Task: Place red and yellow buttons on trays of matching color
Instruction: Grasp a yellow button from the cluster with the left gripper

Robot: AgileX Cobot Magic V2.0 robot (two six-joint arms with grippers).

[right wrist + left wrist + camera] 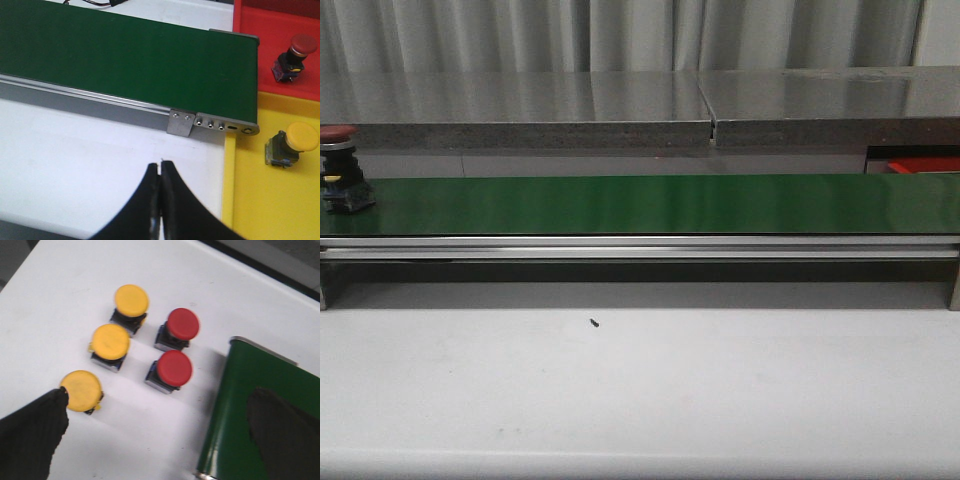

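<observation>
In the left wrist view three yellow buttons and two red buttons stand on the white table beside the end of the green belt. My left gripper is open and empty above them; one finger sits next to the nearest yellow button. In the front view a red button stands on the belt's far left end. In the right wrist view one red button lies on the red tray and one yellow button on the yellow tray. My right gripper is shut and empty over the white table.
The green conveyor belt runs across the front view with a metal rail along its near edge. A small dark speck lies on the white table. Grey stone-like slabs stand behind the belt.
</observation>
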